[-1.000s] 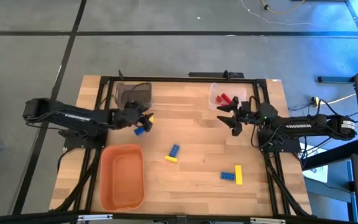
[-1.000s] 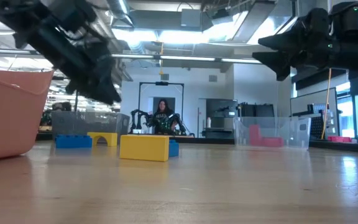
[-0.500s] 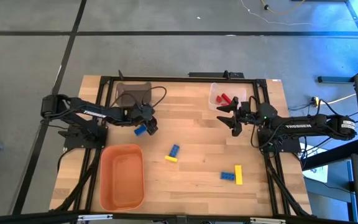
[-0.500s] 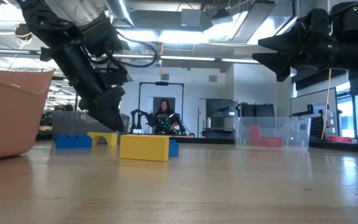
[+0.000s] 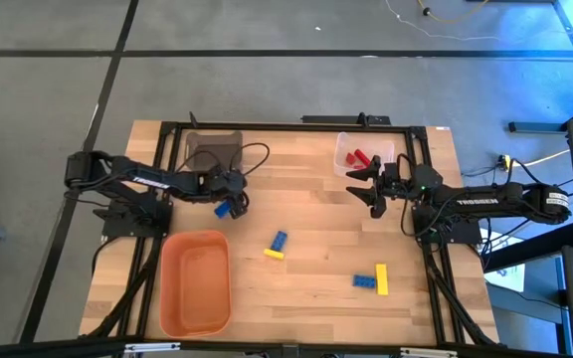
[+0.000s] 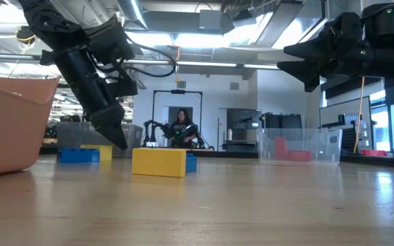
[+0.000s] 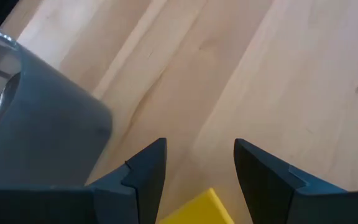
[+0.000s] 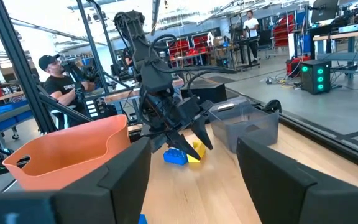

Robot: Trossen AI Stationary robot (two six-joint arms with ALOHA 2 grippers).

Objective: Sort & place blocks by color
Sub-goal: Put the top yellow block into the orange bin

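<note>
My left gripper slants down at the far left, just in front of the grey bin. It is open, and a yellow block lies between its two fingers; whether they touch it I cannot tell. A blue block lies on the table beside it. More blue and yellow blocks lie mid-table and near right. Red blocks rest in the clear bin. My right gripper hangs open and level beside that bin, holding nothing.
An orange bin stands at the near left, close to the left arm. Black frame rails run along the table's far edge and both sides. People show in the room beyond the table.
My left gripper has gone down, rolling at the wrist, until its fingertips stand low over the blue and yellow blocks by the grey bin. Its fingers have stayed open.
</note>
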